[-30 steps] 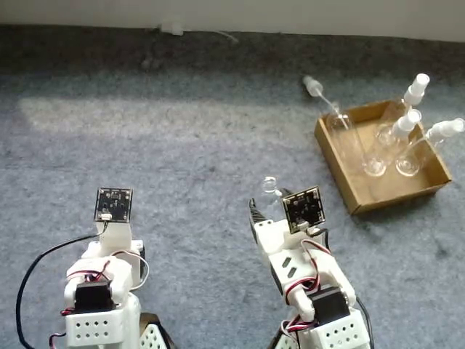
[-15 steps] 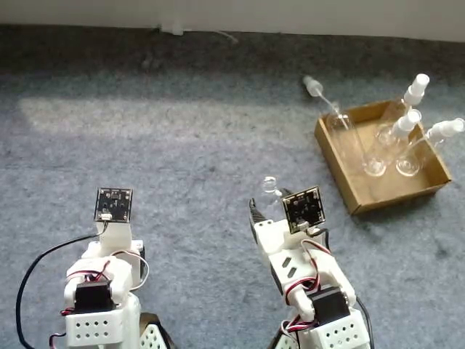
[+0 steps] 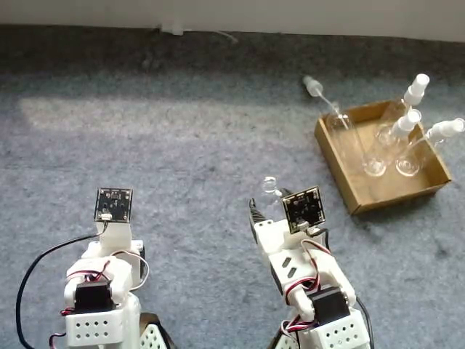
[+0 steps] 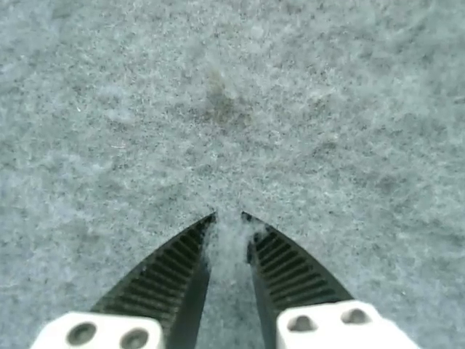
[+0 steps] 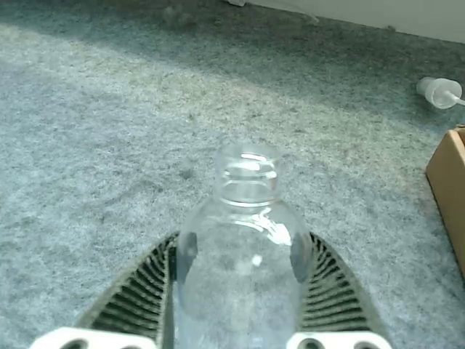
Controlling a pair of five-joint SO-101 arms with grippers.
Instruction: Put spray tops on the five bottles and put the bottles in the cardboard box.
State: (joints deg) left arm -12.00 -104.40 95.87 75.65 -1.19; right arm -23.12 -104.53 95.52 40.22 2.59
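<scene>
My right gripper (image 5: pixel 242 243) is shut on a clear bottle (image 5: pixel 247 174) with an open neck and no spray top; the high view shows its neck (image 3: pixel 270 185) just ahead of the right arm. A loose spray top (image 3: pixel 312 86) with its thin tube lies on the carpet behind the cardboard box (image 3: pixel 341 171), and it also appears far off in the right wrist view (image 5: pixel 438 91). In the box lean three bottles with white spray tops (image 3: pixel 407 122) and one clear bottle without a top (image 3: pixel 338 120). My left gripper (image 4: pixel 229 218) is shut over bare carpet, holding nothing.
Grey carpet (image 3: pixel 182 145) covers the whole work surface. A pale wall edge (image 3: pixel 218 14) runs along the far side. The box corner (image 5: pixel 450 174) sits well to the right of the held bottle. The left arm (image 3: pixel 102 283) stands at the near left.
</scene>
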